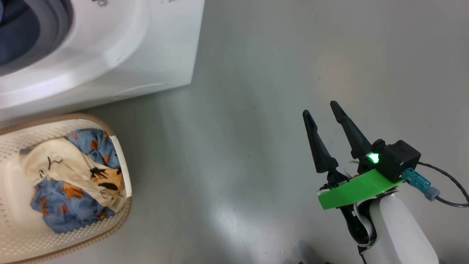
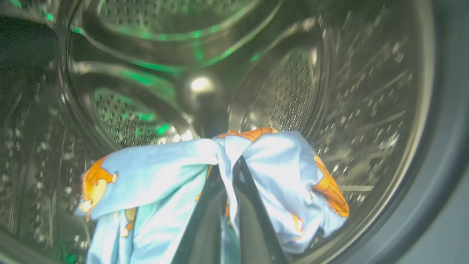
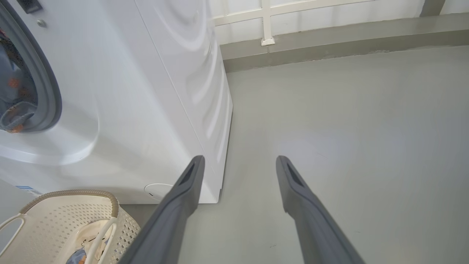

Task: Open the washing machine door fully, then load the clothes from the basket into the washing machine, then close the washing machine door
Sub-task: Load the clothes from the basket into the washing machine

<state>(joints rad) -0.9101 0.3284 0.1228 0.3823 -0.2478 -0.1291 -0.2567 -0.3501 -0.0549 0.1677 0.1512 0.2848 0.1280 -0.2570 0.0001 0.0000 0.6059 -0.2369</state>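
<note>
Inside the steel perforated drum (image 2: 285, 91) of the washing machine (image 1: 146, 47), my left gripper (image 2: 230, 161) is shut on a piece of the clothes (image 2: 154, 176), light blue with orange prints, which drapes to both sides of the fingers. More clothes (image 1: 77, 176) lie bundled in the cream basket (image 1: 121, 216) on the floor in front of the machine. My right gripper (image 1: 322, 110) hangs open over bare floor to the right, holding nothing. The right wrist view shows the machine (image 3: 146, 91), its grey rubber ring (image 3: 47, 84) and the basket (image 3: 51, 220). The door is out of view.
Grey floor (image 1: 256, 110) spreads to the right of the machine and basket. A low grey kerb and white wall (image 3: 329, 33) close off the far side. A black cable (image 1: 447, 183) trails from my right wrist.
</note>
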